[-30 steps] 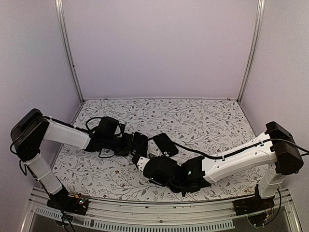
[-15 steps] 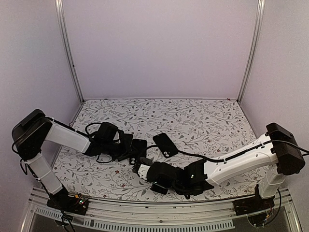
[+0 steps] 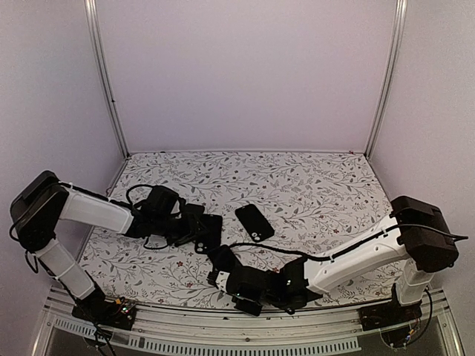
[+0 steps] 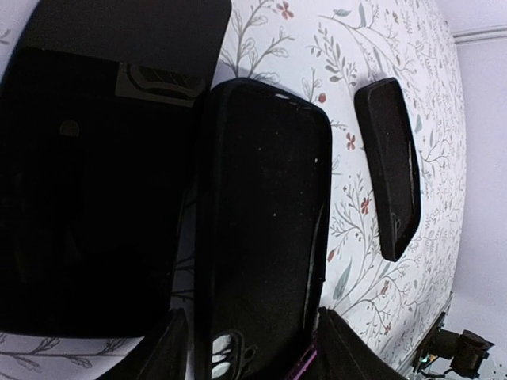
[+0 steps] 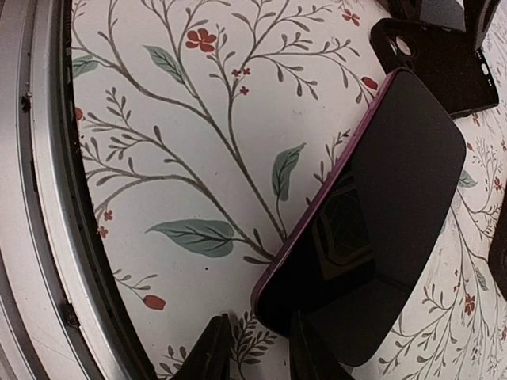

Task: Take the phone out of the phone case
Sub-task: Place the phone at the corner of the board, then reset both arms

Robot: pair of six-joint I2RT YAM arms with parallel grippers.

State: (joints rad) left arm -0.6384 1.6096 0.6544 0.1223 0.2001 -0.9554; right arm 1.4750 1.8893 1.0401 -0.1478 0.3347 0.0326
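Note:
The black phone case (image 4: 265, 229) lies empty on the flowered table, camera cut-out toward my left gripper (image 4: 253, 356). That gripper is open, with a finger on each side of the case end. In the top view the case (image 3: 211, 230) sits at the left gripper's tip (image 3: 197, 236). The phone (image 5: 372, 206), dark screen up with a purple rim, lies with its far end over the case's corner. My right gripper (image 5: 257, 348) is open a little, and the phone's near corner lies in the gap. In the top view the phone (image 3: 222, 257) is just beyond the right gripper (image 3: 220, 276).
A second black phone-shaped slab (image 3: 254, 222) lies flat right of the case and also shows in the left wrist view (image 4: 388, 166). The table's metal front rail (image 5: 32, 198) runs close to the right gripper. A large dark shape (image 4: 95, 190) fills the left wrist view's left side.
Both grippers have opened. The right arm drew the phone toward the near edge and let it lie with its far end over the case's corner. The left gripper released its pinch on the case.

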